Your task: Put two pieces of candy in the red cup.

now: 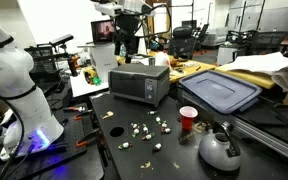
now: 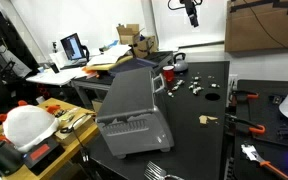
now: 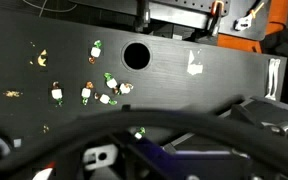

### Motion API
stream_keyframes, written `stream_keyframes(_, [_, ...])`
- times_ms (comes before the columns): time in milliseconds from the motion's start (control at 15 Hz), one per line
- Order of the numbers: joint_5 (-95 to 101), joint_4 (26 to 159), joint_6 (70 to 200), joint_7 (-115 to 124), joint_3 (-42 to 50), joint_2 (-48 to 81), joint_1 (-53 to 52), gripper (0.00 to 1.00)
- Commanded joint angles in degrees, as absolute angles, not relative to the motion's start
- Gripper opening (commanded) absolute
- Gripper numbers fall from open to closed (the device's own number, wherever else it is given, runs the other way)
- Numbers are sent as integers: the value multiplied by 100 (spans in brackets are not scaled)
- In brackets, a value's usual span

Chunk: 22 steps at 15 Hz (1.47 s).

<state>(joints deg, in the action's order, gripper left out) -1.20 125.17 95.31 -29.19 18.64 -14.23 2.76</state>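
- Pincer: the gripper (image 1: 124,48) hangs high above the table (image 1: 172,164), well apart from the red cup (image 1: 188,119), over the scattered candy. Its jaws stand wide apart. It shows in both exterior views but is only a dark blur along the lower edge of the wrist view. Nothing is seen held in it.
- Red cup: it stands upright on the table with its mouth up, so a piece can be dropped in from above. Its white inside shows, but whether any candy already lies in it cannot be told.
- Pieces of candy (image 1: 144,128): they lie loose and flat on the table, near the red cup on the side toward the robot's base, none touching it. The wrist view shows them (image 3: 87,93) as separate lumps with bare table between most of them, which favours taking one at a time.
- Kettle (image 1: 219,150): it stands near the red cup on the camera's side and narrows the room for a descent there.
- Judgement: the high station probably serves to survey the scatter. No part of the task is visibly done. The next move calls for a descent onto a single lump.
- Risk: the lumps are tiny and may slip from the grasp or be pushed aside.
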Motion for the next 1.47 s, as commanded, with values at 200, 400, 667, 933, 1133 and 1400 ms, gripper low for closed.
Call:
stream_keyframes(200, [-158, 12509, 9522, -2956, 1691, -1405, 465, 100])
stream_keyframes(400, [-158, 12509, 9522, -2956, 1691, -1405, 465, 100])
stream_keyframes(667, [-158, 12509, 9522, -2956, 1691, -1405, 465, 100])
stream_keyframes(933, [-88, 12596, 9799, -2858, 1665, -1325, 534, 100])
stream_keyframes(1133, [-24, 12779, 10430, -2705, 1630, -1094, 661, 100])
stream_keyframes(1400, [-50, 13137, 11191, -2401, 1537, -804, 771, 100])
